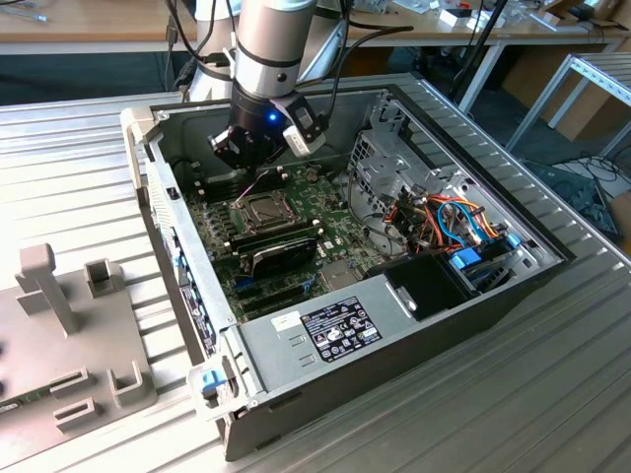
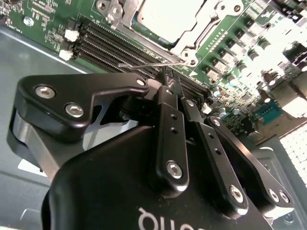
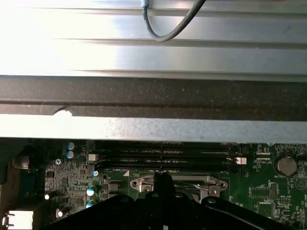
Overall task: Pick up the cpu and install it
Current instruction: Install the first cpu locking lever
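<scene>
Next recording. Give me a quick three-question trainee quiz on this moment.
1. True or false: the cpu sits in its socket.
2. The gripper hangs over: A) the power supply, B) the motherboard, C) the drive cage.
3. What does the computer case rest on?
Key: 1 true; 2 B; 3 a ribbed metal table.

Nothing reads clearly: the power supply label (image 1: 335,330) carries tiny print, the gripper (image 2: 168,87) body shows cropped white lettering, and the motherboard (image 3: 261,191) faint silkscreen.
</scene>
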`<state>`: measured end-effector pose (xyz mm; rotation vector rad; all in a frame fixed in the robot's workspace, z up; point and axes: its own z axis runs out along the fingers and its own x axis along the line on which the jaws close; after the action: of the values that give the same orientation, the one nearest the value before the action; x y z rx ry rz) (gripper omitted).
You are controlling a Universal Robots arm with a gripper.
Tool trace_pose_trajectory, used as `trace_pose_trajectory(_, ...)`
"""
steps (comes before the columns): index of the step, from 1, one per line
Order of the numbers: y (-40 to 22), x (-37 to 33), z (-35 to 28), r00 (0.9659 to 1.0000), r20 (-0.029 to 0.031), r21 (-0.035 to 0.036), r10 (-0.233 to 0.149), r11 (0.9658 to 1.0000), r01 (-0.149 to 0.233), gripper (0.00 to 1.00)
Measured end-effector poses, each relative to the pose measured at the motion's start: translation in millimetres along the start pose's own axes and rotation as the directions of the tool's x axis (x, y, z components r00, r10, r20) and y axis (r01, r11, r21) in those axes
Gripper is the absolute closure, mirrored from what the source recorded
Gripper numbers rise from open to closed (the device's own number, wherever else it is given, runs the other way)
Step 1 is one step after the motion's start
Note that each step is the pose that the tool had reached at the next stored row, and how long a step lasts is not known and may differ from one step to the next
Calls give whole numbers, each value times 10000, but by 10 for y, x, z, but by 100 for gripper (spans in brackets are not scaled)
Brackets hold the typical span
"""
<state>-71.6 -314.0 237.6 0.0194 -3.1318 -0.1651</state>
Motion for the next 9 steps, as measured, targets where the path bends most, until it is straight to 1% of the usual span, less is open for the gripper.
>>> trace_pose_trajectory(4, -4, 0, 28, 10000, -1, -21, -1, 10000, 1, 89)
trace_pose_trajectory(9, -5, 0, 41, 10000, 0, -57, -1, 10000, 1, 89)
